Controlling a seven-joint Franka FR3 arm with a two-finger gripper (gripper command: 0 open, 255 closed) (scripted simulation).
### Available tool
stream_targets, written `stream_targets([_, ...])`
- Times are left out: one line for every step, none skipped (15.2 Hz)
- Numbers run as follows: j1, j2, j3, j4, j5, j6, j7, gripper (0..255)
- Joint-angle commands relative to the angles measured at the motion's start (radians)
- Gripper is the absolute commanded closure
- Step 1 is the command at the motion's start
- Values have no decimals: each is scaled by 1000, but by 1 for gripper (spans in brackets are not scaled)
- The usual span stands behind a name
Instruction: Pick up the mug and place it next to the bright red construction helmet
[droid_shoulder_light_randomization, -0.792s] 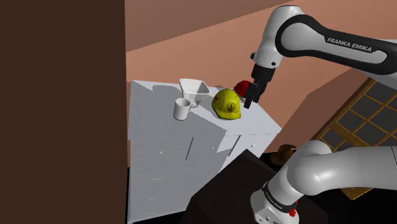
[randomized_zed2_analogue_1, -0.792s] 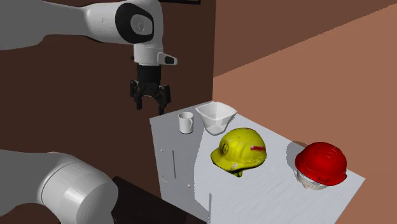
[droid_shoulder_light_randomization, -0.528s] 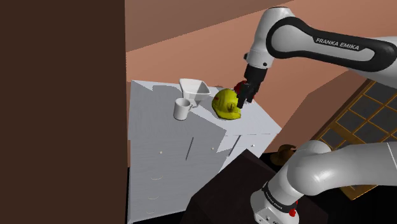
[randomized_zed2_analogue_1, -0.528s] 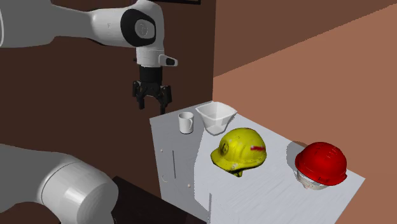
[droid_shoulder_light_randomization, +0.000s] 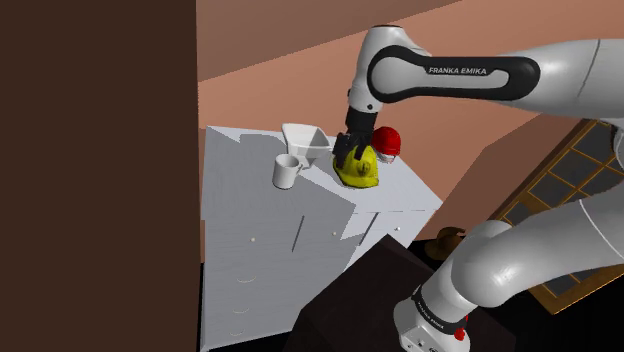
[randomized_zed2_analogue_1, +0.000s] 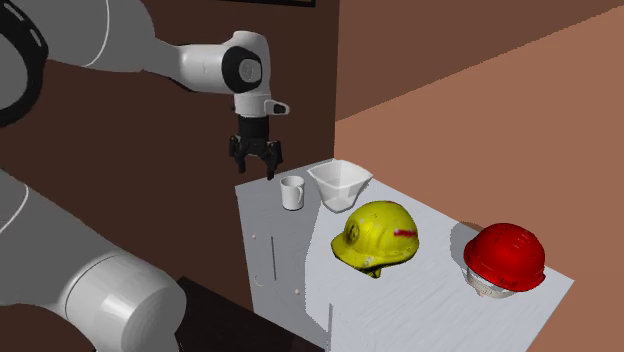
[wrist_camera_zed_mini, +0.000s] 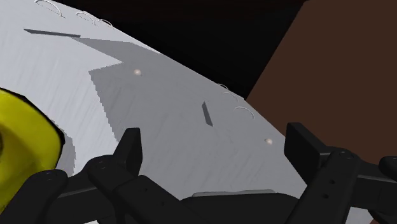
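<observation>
Well, the black two-finger claw (randomized_zed2_analogue_1: 257, 168) hangs open and holds nothing. It points down, up in the air still some way from the small white mug (randomized_zed2_analogue_1: 292, 193), and does not touch it. Its fingers (wrist_camera_zed_mini: 130, 149) stand wide apart, likely so the mug can fit between them. The mug stands upright near one end of the pale grey bench with drawers (randomized_zed2_analogue_1: 420, 300), close to a white bowl with slanted sides (randomized_zed2_analogue_1: 340, 185). Next along sits a yellow hard hat (randomized_zed2_analogue_1: 378, 234), dome up. The bright red hard hat (randomized_zed2_analogue_1: 505, 255) rests at the other end, well apart from the mug. So the mug will probably have to be lifted high and carried past the yellow one. Counting up: one claw, one mug, one bowl, and two hard hats, one yellow and one red.
</observation>
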Motion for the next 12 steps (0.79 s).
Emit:
stream_targets([3, 79, 19, 35, -2, 51, 31, 0])
stream_targets([4, 115, 26, 55, -6, 71, 43, 0])
stream_targets([5, 152, 32, 75, -11, 90, 56, 0])
stream_targets([5, 189, 38, 98, -16, 108, 69, 0])
stream_targets([6, 227, 44, 121, -23, 124, 82, 0])
stream_targets([7, 264, 49, 146, -29, 139, 95, 0])
stream_targets([8, 302, 54, 172, -37, 153, 108, 0])
stream_targets([9, 340, 58, 200, -45, 165, 121, 0])
stream_targets([11, 378, 62, 228, -54, 176, 134, 0])
stream_targets([13, 416, 65, 259, -63, 186, 148, 0])
stream_targets([16, 454, 68, 290, -72, 194, 161, 0])
stream_targets([19, 492, 70, 323, -82, 201, 173, 0])
